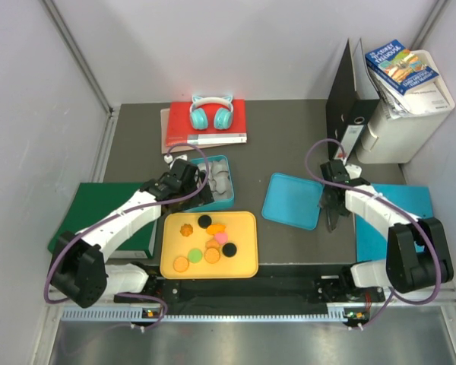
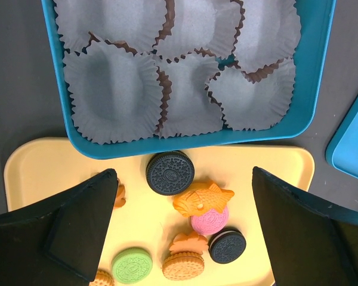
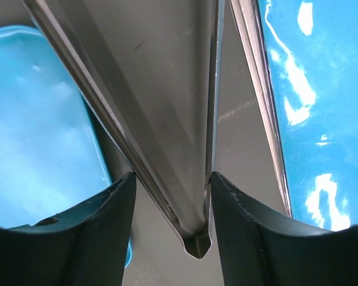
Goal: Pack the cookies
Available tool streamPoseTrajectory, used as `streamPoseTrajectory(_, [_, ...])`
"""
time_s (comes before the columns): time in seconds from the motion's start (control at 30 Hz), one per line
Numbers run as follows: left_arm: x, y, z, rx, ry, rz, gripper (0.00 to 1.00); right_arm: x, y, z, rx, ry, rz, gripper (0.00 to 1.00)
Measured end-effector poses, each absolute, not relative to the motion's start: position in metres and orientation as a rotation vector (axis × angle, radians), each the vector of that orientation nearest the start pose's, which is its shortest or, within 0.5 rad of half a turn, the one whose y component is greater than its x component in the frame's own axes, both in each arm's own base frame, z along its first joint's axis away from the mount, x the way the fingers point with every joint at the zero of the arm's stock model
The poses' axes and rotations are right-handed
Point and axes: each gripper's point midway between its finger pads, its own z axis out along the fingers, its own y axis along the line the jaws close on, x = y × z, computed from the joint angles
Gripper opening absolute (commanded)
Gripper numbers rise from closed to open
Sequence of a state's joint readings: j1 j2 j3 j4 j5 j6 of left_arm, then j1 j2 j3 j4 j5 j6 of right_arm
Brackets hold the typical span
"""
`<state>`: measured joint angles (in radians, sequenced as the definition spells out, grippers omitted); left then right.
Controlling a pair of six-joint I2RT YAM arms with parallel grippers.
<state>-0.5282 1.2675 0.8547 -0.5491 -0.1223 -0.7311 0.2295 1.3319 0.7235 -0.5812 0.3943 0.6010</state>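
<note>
Several cookies lie on the yellow tray [image 1: 247, 266]: black [image 1: 204, 221], scalloped orange [image 1: 186, 229], pink [image 1: 221, 238], green [image 1: 195, 254] and more orange ones. My left gripper [image 1: 188, 181] is open and empty, hovering over the tray's far edge beside the teal box [image 1: 229, 179] of grey paper cups [image 1: 216, 182]. In the left wrist view my left gripper [image 2: 182, 179] frames a black cookie [image 2: 170, 173], an orange fish [image 2: 203, 198], a pink cookie [image 2: 210, 220] and a green one [image 2: 132, 266]. My right gripper [image 1: 330, 213] is shut on metal tongs [image 3: 167, 119].
The teal lid [image 1: 291, 200] lies right of the tray. Headphones [image 1: 211, 112] rest on a red book at the back. A black binder [image 1: 348, 99] and a white box [image 1: 410, 114] stand at back right. A green folder [image 1: 80, 220] lies left, a blue one [image 1: 403, 205] right.
</note>
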Motion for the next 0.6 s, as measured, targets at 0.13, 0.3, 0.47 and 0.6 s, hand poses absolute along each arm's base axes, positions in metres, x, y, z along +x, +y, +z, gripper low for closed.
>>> streamPoseTrajectory(0.13, [0.263,-0.161,0.098,-0.307,2.542,-0.349,0.98,0.261,0.013,0.038,0.59,2.565,-0.282,0.5])
streamPoseTrajectory(0.3, [0.263,-0.161,0.097,-0.307,2.544,-0.348,0.98,0.27,0.015,0.036,0.591,2.565,-0.285,0.56])
streamPoseTrajectory(0.47, [0.262,-0.16,0.092,-0.307,2.561,-0.334,0.98,0.271,0.017,0.023,0.593,2.604,-0.296,0.72])
streamPoseTrajectory(0.6, [0.261,-0.16,0.09,-0.307,2.566,-0.33,0.98,0.279,0.019,0.028,0.589,2.589,-0.28,0.78])
